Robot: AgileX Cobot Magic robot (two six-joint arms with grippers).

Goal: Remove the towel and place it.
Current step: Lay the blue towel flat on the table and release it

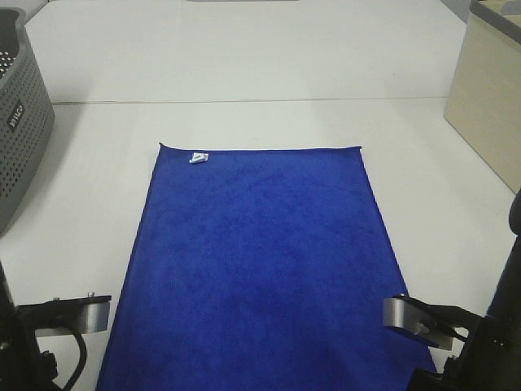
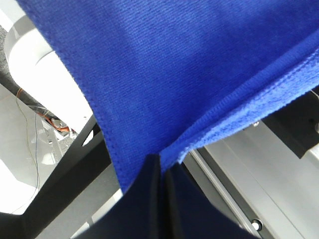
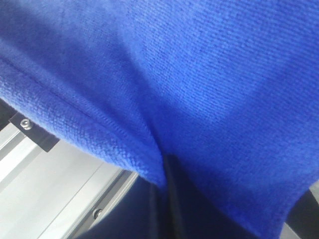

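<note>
My left gripper (image 2: pixel 161 167) and right gripper (image 3: pixel 164 172) each clamped on near towel (image 1: pixel 252 261) corner. Towel spread flat across table (image 1: pixel 423 163). Placing step, I judge. Next: lower both corners together, release evenly.

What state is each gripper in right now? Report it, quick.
Left gripper: closed, holding the towel.
Right gripper: closed, holding the towel.

Plain royal-blue towel (image 1: pixel 260 269) — white tag (image 1: pixel 196 158); grey basket (image 1: pixel 24 138), dotted with holes; white table (image 1: pixel 244 65); beige box (image 1: pixel 488 90).
</note>
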